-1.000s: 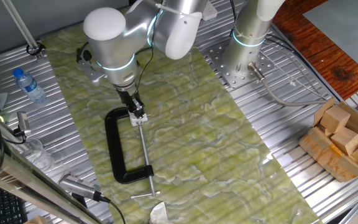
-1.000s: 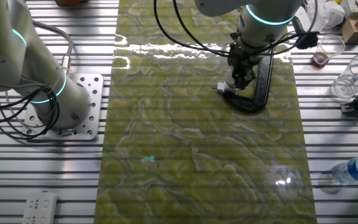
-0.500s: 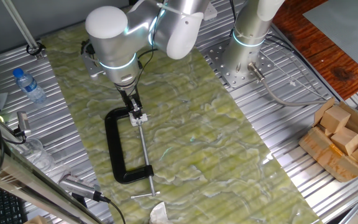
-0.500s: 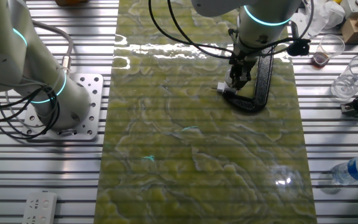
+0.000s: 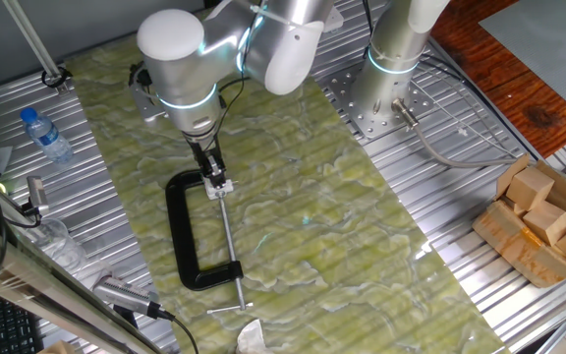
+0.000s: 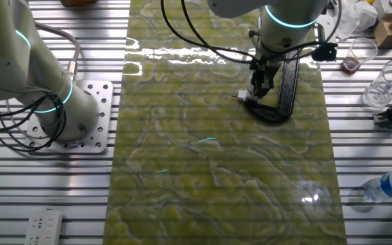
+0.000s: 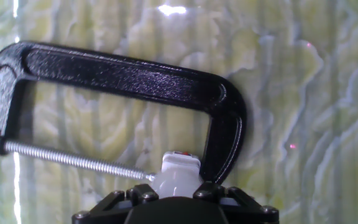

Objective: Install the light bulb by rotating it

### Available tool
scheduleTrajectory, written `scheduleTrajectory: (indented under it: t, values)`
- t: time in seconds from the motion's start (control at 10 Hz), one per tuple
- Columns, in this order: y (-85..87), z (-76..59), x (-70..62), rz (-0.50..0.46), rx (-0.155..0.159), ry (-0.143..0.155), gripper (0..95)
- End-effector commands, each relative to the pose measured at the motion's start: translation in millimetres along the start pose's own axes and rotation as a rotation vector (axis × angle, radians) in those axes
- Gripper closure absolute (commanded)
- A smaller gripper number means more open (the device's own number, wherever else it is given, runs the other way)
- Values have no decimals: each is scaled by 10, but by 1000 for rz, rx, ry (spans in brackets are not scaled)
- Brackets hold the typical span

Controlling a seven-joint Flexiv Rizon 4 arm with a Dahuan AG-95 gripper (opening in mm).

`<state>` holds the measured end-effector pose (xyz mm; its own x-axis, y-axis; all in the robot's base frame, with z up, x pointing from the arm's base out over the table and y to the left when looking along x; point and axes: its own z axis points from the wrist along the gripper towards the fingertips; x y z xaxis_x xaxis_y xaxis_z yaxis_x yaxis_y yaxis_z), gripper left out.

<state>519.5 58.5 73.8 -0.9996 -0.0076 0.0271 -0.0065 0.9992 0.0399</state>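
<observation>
Hand view puts my gripper [image 7: 174,202] at the very bottom edge, so close that I only see its black top. Just past it sits something small and white [image 7: 178,177], with a little red mark on top. I think that is the white socket fitting, and the light bulb should be right there, under my fingers, but I cannot pick the bulb out by itself. I also cannot tell how the jaws stand, because the fingertips are hidden below the edge.

Next out is the black C-clamp [image 7: 129,78]. Its long silver screw [image 7: 73,158] comes in from the left and its tip touches the white piece. The thick end of the clamp [image 7: 225,146] is on the other side. So I think the clamp is squeezing the fitting between them. That makes sense to me: if I turn a bulb, the fitting must not spin along with it.

Behind it all is the green wavy mat [image 7: 303,93], flat under the clamp.

From one fixed view, my gripper [image 5: 214,177] points straight down at the top corner of the C-clamp [image 5: 180,236], which lies flat on the mat [image 5: 312,226]. Pointing straight down lets my wrist spin around the bulb. The other fixed view shows the same thing, with my gripper [image 6: 257,92] down at the clamp [image 6: 286,88].

Far off to the side lies a clear bottle with a blue cap [image 5: 45,135], well away from my work.
</observation>
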Motion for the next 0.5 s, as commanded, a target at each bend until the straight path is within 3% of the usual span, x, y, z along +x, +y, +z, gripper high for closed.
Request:
scheduleTrajectory:
  t: [0.1,0.3,0.5]
  values:
    - [1,-6,-1,-44,9,1,190]
    - [2,-6,-1,-128,10,1,190]
    - [4,-14,-1,-367,15,-1,190]
